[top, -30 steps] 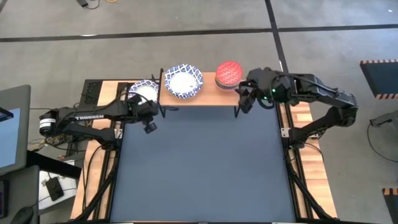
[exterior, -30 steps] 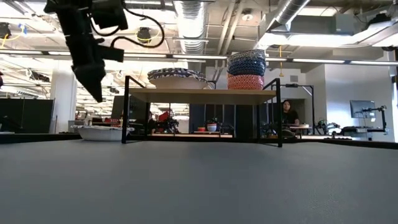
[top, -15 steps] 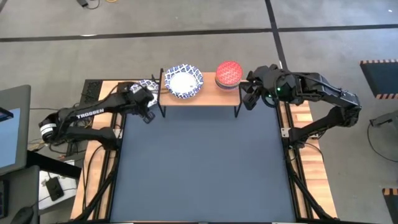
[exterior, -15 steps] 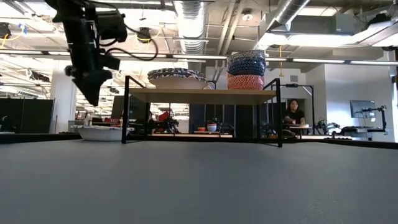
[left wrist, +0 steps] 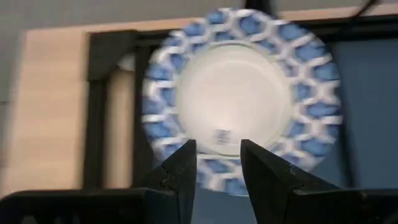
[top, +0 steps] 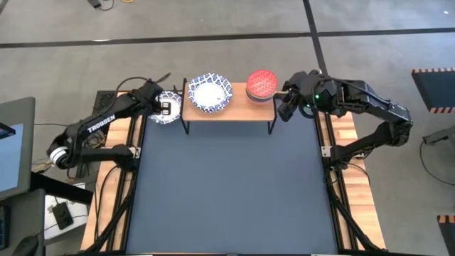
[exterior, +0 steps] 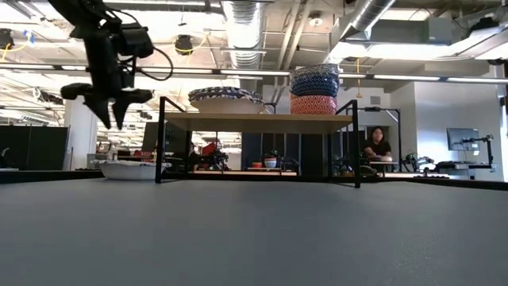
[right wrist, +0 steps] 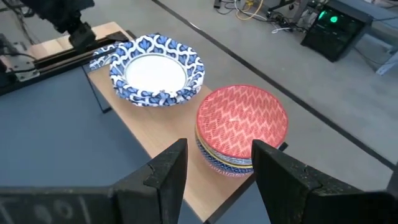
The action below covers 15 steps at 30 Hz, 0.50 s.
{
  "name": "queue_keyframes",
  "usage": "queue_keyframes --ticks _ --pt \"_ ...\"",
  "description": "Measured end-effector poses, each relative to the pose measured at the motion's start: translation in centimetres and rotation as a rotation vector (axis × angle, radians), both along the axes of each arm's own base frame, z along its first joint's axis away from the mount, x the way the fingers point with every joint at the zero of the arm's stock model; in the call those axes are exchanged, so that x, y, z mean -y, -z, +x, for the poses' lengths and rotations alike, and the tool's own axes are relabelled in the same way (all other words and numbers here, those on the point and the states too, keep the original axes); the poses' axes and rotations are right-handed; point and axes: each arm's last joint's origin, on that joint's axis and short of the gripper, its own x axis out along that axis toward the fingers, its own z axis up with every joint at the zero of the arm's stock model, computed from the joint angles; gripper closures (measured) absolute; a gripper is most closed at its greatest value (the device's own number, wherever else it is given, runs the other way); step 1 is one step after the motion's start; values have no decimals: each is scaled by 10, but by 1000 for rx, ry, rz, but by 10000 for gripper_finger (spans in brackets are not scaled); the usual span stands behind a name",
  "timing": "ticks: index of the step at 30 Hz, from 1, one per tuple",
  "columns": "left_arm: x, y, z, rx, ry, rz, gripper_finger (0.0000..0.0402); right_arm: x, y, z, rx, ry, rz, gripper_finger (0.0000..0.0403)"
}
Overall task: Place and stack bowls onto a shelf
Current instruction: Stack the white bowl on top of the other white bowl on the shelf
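The left tool (top: 164,108), fingers narrowly parted and empty, hangs over the last white-and-blue bowl (top: 166,107) at the table's far left corner, beside the shelf (top: 227,112); next likely a descent onto its rim. The right tool (top: 284,108) waits partly open.

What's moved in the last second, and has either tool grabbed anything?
The left tool swung from the shelf's front-left corner out over the blue-rimmed bowl lying on the table beside the shelf; nothing is gripped. The right tool edged slightly back, open and empty. The bowls on the shelf stayed put.
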Motion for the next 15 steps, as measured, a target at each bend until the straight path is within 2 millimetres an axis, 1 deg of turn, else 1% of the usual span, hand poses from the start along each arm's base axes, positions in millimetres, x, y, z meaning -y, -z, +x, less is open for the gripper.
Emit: queue_keyframes --ticks 4,6,9,12,15 --pt "-10 6 9 16 -77 -44 272 0 0 0 -3 -1 0 200" --pt "-16 12 13 40 -153 -73 255 0 1 0 -11 -7 4 200" --pt "-19 31 8 27 -325 -194 229 -1 3 -2 -36 -10 14 200" --pt "-25 45 2 18 -509 -255 208 -1 5 -4 -58 0 31 200" --pt "-32 56 -2 34 -570 -346 198 -2 7 -6 -84 3 39 200"
